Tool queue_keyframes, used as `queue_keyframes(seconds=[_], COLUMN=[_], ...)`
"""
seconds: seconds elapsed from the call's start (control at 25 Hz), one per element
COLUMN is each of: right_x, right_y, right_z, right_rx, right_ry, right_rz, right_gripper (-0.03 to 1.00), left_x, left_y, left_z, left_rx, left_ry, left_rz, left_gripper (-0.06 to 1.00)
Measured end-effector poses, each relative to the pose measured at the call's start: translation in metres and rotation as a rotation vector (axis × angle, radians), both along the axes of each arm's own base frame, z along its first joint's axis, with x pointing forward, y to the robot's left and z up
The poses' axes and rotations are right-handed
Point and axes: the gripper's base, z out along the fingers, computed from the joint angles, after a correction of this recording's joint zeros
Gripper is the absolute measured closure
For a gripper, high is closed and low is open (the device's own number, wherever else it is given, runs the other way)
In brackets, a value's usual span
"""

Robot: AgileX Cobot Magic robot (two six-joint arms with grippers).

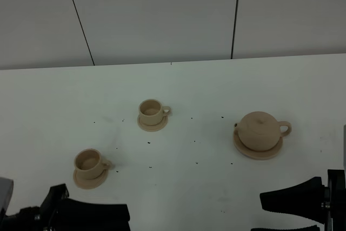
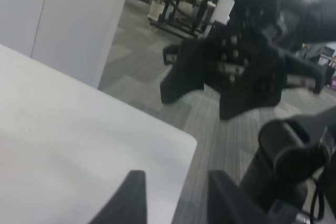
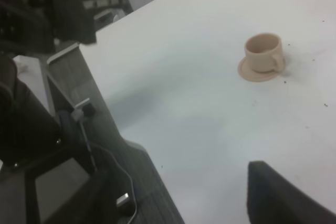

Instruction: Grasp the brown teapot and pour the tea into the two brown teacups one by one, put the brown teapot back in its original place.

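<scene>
Preparation is the step in hand, by my reading: nothing is grasped yet. The brown teapot [image 1: 259, 131] sits on its wide saucer [image 1: 259, 155] at the right of the white table [image 1: 216, 90], with its domed lid [image 1: 258, 117] in place, its loop handle [image 1: 285, 129] turned toward the right edge and its short spout [image 1: 237, 128] toward the cups. The right gripper [image 1: 258, 215] hangs at the near edge, in front of the pot and well apart from it, jaws spread with nothing between them. The left gripper [image 2: 176, 182] sits at the near-left corner, likewise agape and empty; its wrist view shows bare tabletop, wall panels, the other arm and the floor beyond. Each of the two brown teacups stands upright on a small saucer: the farther teacup [image 1: 151, 110] near the middle of the table, the nearer teacup [image 1: 88, 161] toward the front left. Whether either holds liquid is too coarse to tell. The right wrist view catches one teacup on its small saucer; which of the two I cannot tell. The next move, I judge, falls to the right arm: reach forward, bring the spread jaws around the loop handle or the pot's body, and close firmly before lifting, keeping the pot level so the domed lid holds. The farther teacup looks the closer pouring target.
</scene>
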Motion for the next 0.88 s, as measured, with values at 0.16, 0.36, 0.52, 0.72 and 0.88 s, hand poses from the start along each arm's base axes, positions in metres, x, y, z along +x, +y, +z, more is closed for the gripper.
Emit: queue_keyframes(seconds=[0.16,0.36,0.52,0.72,0.88], right_x=[0.002,0.003,0.003,0.004,0.004], right_y=[0.001,0.001,0.001,0.001,0.001], right_z=[0.004,0.007,0.008,0.009,0.009], right_rx=[0.050,0.095,0.106,0.108,0.106], right_ry=[0.015,0.019,0.013,0.011,0.001], right_rz=[-0.024,-0.043,-0.047,-0.047,-0.046], right_gripper=[0.50,0.54,0.55,0.55,0.55], left_x=[0.012,0.005,-0.022,-0.066,-0.088], left_y=[-0.001,0.009,0.026,0.050,0.073], left_z=[0.036,0.084,0.100,0.092,0.068], left_rx=[-0.031,0.092,0.212,0.334,0.506], left_ry=[-0.084,-0.242,-0.282,-0.225,-0.019], left_rz=[0.010,0.221,0.470,0.712,0.907], left_gripper=[0.73,0.78,0.82,0.85,0.86])
